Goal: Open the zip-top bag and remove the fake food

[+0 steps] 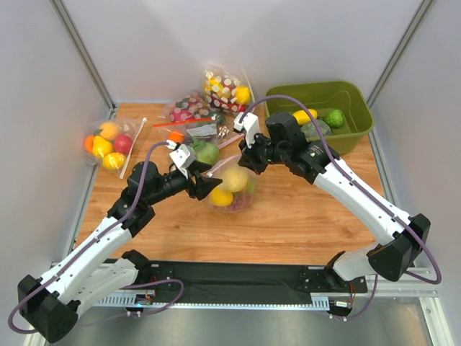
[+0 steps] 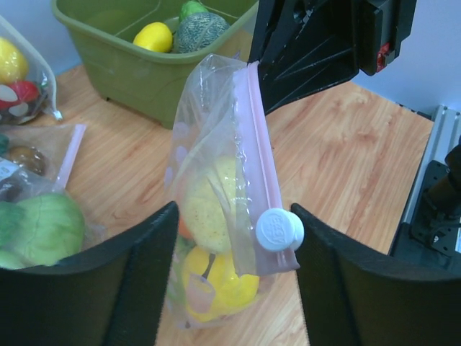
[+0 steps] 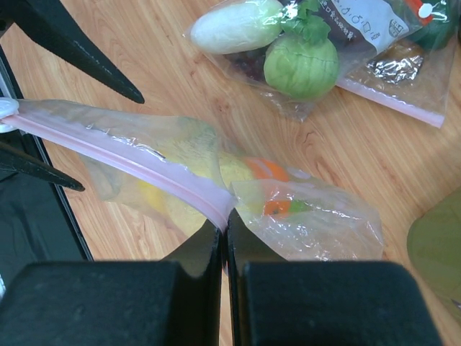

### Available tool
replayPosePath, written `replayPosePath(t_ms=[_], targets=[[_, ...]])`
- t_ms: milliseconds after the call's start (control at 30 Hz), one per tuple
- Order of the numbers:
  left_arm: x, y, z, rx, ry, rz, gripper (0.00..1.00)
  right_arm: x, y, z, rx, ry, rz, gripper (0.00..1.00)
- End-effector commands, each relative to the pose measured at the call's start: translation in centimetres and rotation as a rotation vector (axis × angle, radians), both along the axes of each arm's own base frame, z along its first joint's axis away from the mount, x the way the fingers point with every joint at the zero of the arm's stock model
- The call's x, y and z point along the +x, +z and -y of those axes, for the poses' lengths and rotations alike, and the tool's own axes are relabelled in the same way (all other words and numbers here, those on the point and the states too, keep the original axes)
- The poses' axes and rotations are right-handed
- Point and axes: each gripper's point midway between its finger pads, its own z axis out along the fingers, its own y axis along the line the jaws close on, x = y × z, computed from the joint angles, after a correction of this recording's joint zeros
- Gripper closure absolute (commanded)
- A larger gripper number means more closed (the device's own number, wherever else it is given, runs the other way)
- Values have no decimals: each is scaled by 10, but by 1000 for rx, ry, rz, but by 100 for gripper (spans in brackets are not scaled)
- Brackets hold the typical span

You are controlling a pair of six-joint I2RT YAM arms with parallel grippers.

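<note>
The zip-top bag (image 1: 234,189) stands mid-table, clear plastic with a pale pink zip strip (image 3: 130,162) and a white slider (image 2: 279,229). The fake food shows inside it: yellow fruits (image 2: 216,282), a pale yellow one (image 1: 235,178) and an orange one (image 3: 263,168). My right gripper (image 3: 225,225) is shut on the far end of the zip strip and holds it up. My left gripper (image 2: 234,249) is open, with its jaws on either side of the slider end of the bag; the slider sits close to the right finger (image 2: 346,277).
A green bin (image 1: 353,133) at the back right holds a lemon and green fruit. A polka-dotted bag (image 1: 225,88) lies at the back. A bag with a green fruit and a white radish (image 3: 234,25) lies just behind, and a fruit bag (image 1: 108,144) at the left edge.
</note>
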Motion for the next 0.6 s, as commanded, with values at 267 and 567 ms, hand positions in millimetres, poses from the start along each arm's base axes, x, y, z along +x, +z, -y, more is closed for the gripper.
replayPosePath(t_ms=[267, 567], targets=[[0, 17, 9, 10, -57, 72, 86, 0, 13, 7, 50, -4, -28, 100], [1, 30, 13, 69, -107, 128, 100, -25, 43, 13, 125, 110, 111, 50]])
